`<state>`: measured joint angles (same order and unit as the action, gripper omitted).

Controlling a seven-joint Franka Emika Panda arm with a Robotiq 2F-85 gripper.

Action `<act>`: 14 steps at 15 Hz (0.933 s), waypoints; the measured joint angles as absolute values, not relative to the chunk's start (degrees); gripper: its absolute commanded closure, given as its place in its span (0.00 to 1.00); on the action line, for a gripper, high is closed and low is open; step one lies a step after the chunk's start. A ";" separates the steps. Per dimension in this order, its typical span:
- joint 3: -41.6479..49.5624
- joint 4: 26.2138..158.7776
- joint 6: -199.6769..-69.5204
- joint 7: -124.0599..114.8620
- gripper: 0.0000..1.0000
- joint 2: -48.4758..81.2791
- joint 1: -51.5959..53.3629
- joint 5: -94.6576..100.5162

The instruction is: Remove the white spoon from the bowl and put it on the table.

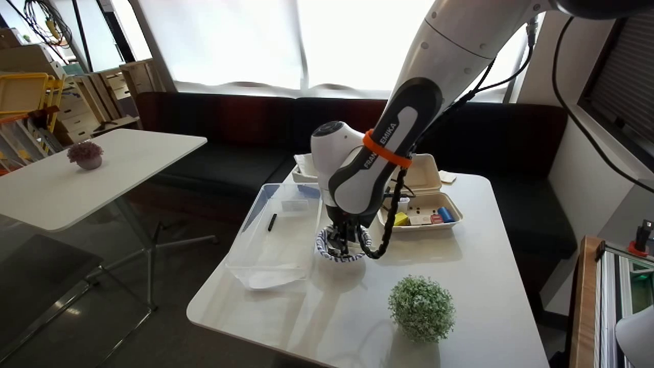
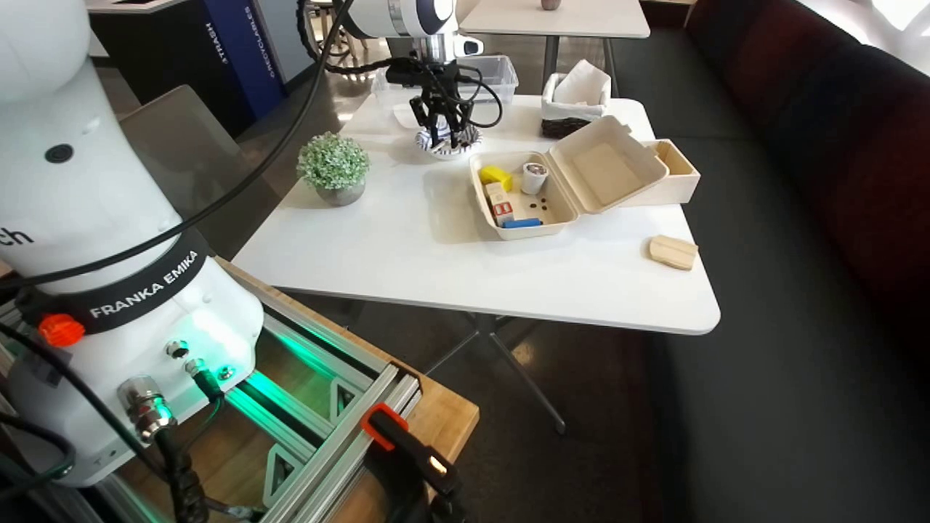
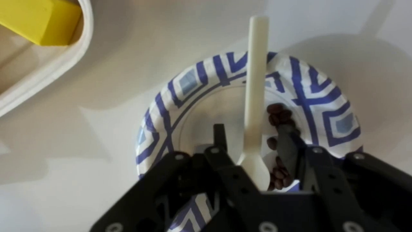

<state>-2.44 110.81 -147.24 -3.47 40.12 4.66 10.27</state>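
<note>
The white spoon lies in the patterned bowl, its scoop inside, just beside the dark brown beans, its handle crossing the rim and sticking out beyond it. The pincer stands spread, pinching nothing, and seen from the wrist the spoon lies between its two fingers. The coming move turns on that straddle: the spoon's long axis runs almost straight up and down the wrist view, while the fingers face each other across it, so their squeeze would meet the handle nearly squarely. A visible gap separates the handle from each finger; the one over the beans looks slightly nearer. Their tips come level with the lower handle, close to the neck, so the scoop lies back toward the pincer's base and most of the handle reaches away ahead. Just one arm works here, so no choice of reach arises; in both exterior views it holds the pincer right at the bowl on the counter. How low the tips sit against the spoon I cannot tell. I judge that little sideways correction is needed, perhaps a slight lowering, with some risk of catching beans.
</note>
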 measured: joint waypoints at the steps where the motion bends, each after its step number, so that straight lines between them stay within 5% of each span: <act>1: -2.43 110.80 -147.24 -3.30 0.92 40.04 4.70 10.27; 2: -2.44 110.80 -147.24 -3.19 1.00 39.86 4.70 10.26; 14: -3.08 111.74 -139.99 -2.85 0.96 30.74 3.09 3.03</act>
<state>-3.08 111.74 -139.99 -2.85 30.74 3.09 3.03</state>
